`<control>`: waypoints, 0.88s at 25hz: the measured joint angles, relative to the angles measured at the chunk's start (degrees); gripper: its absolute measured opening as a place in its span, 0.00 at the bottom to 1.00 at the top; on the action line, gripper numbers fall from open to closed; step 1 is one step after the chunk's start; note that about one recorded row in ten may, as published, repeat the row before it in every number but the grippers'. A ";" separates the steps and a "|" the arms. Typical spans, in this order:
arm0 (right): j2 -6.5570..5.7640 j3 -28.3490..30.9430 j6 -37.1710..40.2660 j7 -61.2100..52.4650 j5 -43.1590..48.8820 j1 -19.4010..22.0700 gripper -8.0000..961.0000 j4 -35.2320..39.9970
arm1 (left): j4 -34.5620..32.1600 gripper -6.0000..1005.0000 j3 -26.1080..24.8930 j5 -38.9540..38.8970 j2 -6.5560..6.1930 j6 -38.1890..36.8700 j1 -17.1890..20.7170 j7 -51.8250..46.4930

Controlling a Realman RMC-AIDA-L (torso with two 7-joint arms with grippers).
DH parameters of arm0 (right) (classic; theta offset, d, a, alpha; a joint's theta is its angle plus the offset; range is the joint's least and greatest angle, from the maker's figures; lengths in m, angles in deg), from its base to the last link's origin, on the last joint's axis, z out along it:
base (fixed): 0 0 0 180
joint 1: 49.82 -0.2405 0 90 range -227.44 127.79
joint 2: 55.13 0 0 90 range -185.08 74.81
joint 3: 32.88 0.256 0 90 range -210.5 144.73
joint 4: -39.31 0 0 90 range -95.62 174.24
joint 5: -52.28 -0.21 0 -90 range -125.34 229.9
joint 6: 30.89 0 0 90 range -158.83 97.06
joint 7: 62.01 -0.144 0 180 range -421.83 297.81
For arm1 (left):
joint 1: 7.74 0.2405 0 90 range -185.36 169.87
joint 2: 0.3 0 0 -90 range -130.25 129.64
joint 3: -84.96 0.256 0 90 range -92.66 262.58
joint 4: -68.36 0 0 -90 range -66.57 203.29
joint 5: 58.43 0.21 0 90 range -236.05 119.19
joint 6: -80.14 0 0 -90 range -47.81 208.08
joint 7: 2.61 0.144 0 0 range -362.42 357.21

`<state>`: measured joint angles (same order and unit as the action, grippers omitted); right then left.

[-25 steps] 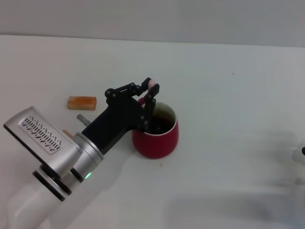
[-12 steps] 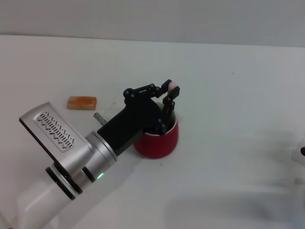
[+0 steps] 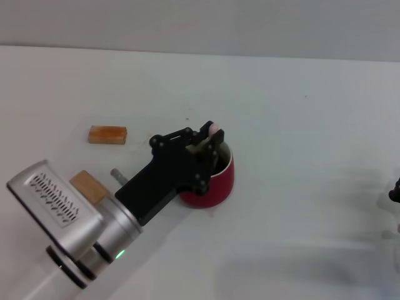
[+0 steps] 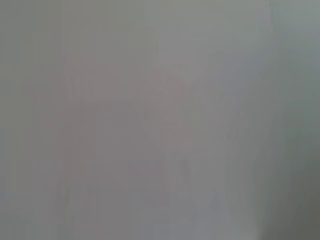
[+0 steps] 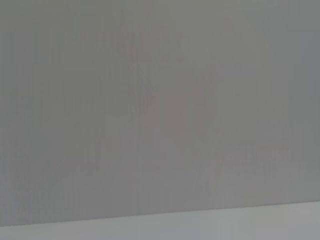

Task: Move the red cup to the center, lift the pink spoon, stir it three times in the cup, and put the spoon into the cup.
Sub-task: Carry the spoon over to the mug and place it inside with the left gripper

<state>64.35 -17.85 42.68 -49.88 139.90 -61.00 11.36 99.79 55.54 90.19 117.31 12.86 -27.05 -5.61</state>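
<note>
One squat, rounded dark-red cup (image 3: 215, 181) stands on the white table (image 3: 300, 125) near the middle of the scene, its pale rim partly showing past the black fingers over it. One small spoon with a pale pink handle (image 3: 214, 129) stands upright over the cup's mouth, its pink tip poking out above the fingers and its lower part hidden. The left gripper (image 3: 209, 147) reaches in from the near left, its fingers clamped together on the spoon handle just above the cup's rim. Two tan wooden blocks lie to the left: one (image 3: 107, 134) well apart on the far left, the other (image 3: 88, 186) nearer, beside the silver arm. The right gripper (image 3: 395, 191) shows only as a dark scrap at the right edge; whether it is apart or together cannot be told.
</note>
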 joint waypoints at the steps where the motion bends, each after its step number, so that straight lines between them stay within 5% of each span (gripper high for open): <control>1: 0.02 0.00 -0.09 0.00 0.00 -0.09 0.01 0.00 | 0.11 0.18 -0.08 0.07 -0.05 -0.06 0.37 0.02; 11: 0.06 0.00 -0.77 0.00 0.00 -1.07 0.01 0.00 | 0.07 0.21 -4.89 0.97 -0.94 -0.60 4.57 0.07; 22: 0.05 0.06 -0.73 0.00 -0.08 -1.02 0.01 -0.23 | -3.76 0.24 -5.34 2.47 0.08 -0.58 -0.42 -2.02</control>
<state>64.40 -17.80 41.95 -49.88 139.82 -62.02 11.13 96.03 50.21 92.66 117.39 12.28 -27.47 -7.63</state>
